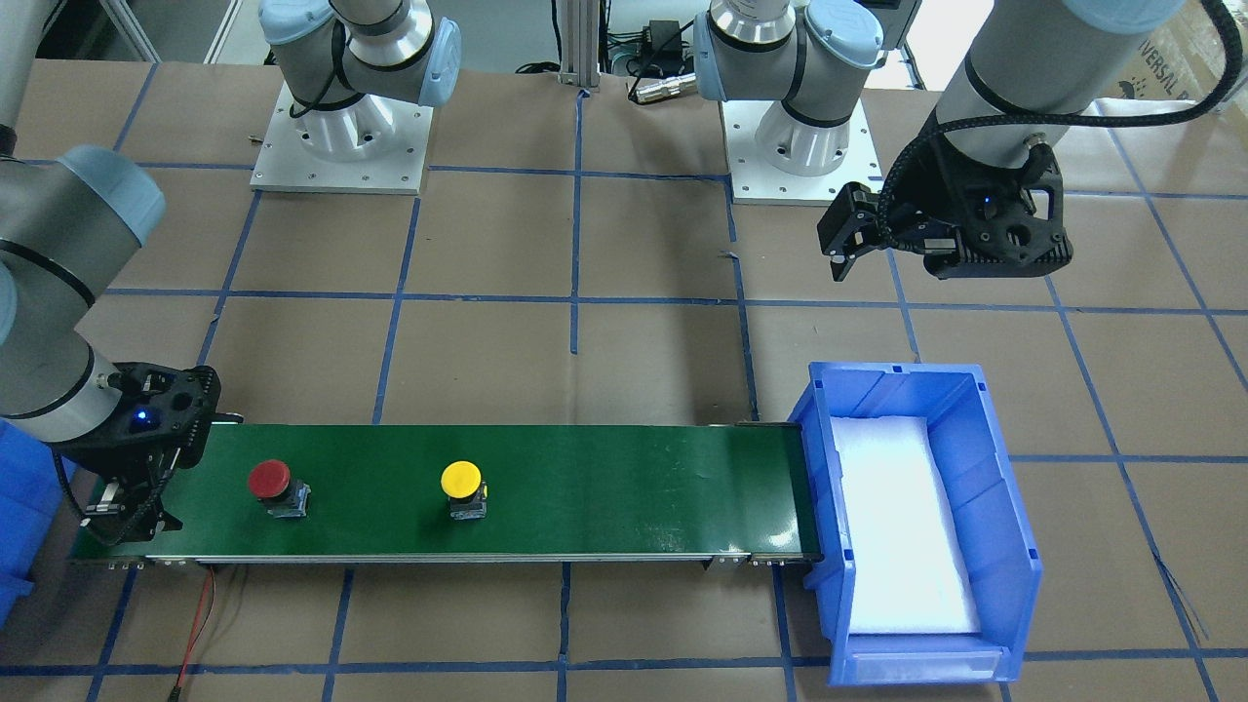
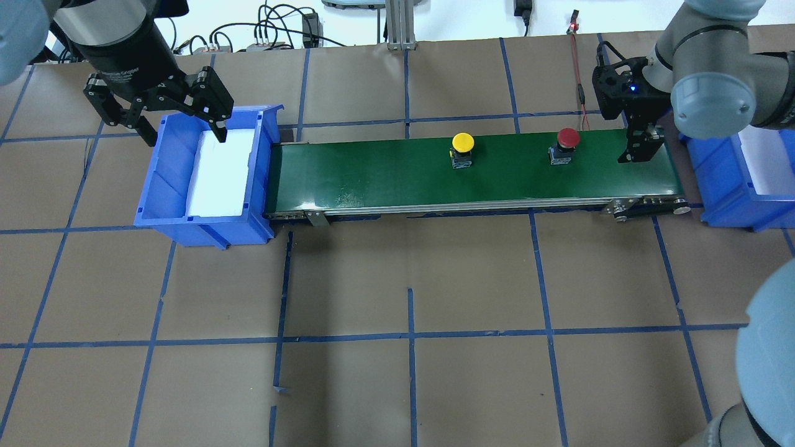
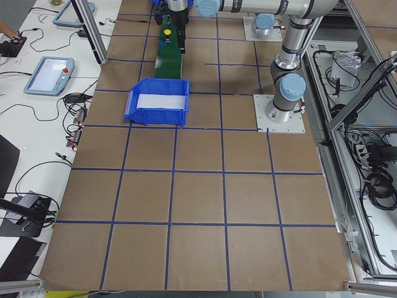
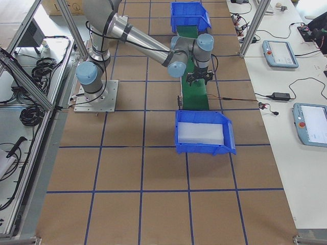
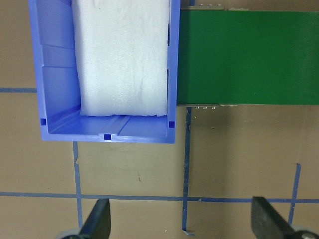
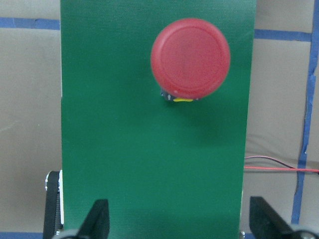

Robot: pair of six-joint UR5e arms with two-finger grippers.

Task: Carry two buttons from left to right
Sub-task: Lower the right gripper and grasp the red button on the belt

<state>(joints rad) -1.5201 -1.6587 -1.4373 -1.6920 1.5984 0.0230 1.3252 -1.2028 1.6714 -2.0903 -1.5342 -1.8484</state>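
Note:
The red button (image 1: pixel 271 484) and the yellow button (image 1: pixel 461 485) stand upright on a green conveyor belt (image 1: pixel 604 487), each on a small dark square body. In the overhead view the yellow button (image 2: pixel 463 148) is near mid-belt and the red button (image 2: pixel 566 143) is further right. My right gripper (image 2: pixel 640 155) hovers open over the belt's right end, beside the red button (image 6: pixel 190 59) and not touching it. My left gripper (image 2: pixel 186 136) is open and empty above the far edge of the blue bin (image 2: pixel 155 186) at the belt's left end.
The left blue bin (image 5: pixel 50 74) holds only a white foam liner (image 5: pixel 122 55). A second blue bin (image 2: pixel 714 180) with a white liner stands past the belt's right end. A red wire (image 1: pixel 195 624) runs from the belt. Brown table with blue tape grid all round.

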